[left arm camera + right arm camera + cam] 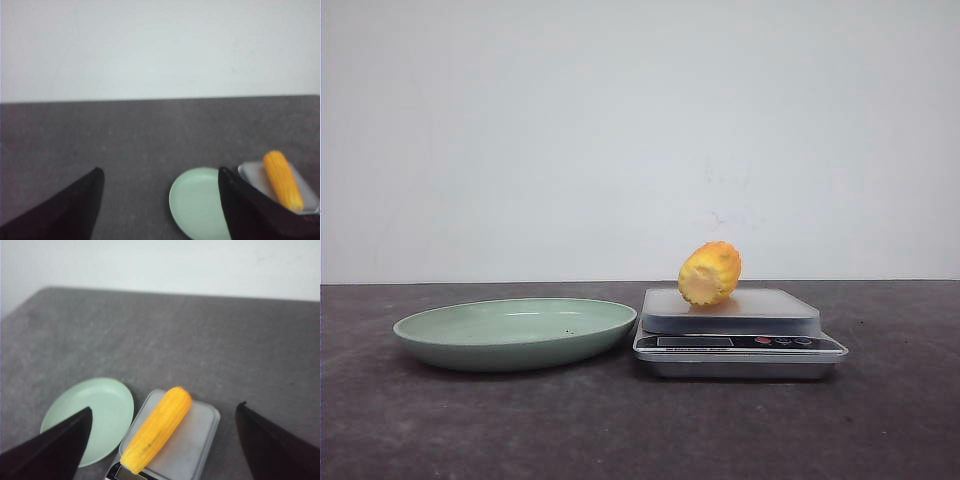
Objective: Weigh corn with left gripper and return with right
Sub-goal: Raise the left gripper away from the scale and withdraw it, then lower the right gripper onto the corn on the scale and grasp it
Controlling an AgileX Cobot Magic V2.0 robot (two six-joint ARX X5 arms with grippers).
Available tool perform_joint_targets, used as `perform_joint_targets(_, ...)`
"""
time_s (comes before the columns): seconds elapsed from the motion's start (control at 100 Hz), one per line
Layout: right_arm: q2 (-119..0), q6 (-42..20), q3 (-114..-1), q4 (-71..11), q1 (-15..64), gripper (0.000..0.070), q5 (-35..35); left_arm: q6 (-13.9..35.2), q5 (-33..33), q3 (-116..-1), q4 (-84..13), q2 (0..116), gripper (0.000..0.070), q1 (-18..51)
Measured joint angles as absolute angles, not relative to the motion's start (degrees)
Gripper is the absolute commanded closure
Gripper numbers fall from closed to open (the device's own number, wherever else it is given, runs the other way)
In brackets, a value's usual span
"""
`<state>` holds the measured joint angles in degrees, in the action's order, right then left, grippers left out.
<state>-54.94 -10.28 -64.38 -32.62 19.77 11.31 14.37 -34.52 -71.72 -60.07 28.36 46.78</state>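
The yellow-orange corn (710, 272) lies on the platform of the silver kitchen scale (740, 340), its paler cut end facing the camera. It also shows in the right wrist view (157, 428) and in the left wrist view (283, 179). The scale shows in the right wrist view (192, 445) and the left wrist view (256, 175) too. My left gripper (160, 172) is open and empty, high above the table, left of the plate. My right gripper (164, 407) is open and empty, above the corn and scale. Neither gripper shows in the front view.
A pale green shallow plate (515, 330) sits just left of the scale, nearly touching it; it shows in the left wrist view (197, 200) and the right wrist view (105, 407). The table is dark grey, with a white wall behind.
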Motion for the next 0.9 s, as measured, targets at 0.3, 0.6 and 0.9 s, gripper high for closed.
perform_joint_targets(0.3,-71.42,-11.03,-64.38,-24.95,31.42,0.0,1.72,18.04,-31.9,-63.88,-57.43,26.44,0.0263,46.78)
perform_joint_targets(0.6,-87.24,-15.42,-64.38,-21.19,32.51,0.0,-1.34,18.68,-30.96,-62.24,-56.86,26.44,0.0263,46.78)
perform_joint_targets(0.9,-93.86,-18.68,-64.38,-19.88,32.47,0.0003,-2.15,18.65,-30.96,-62.24,-56.88,26.44,0.0263,46.78)
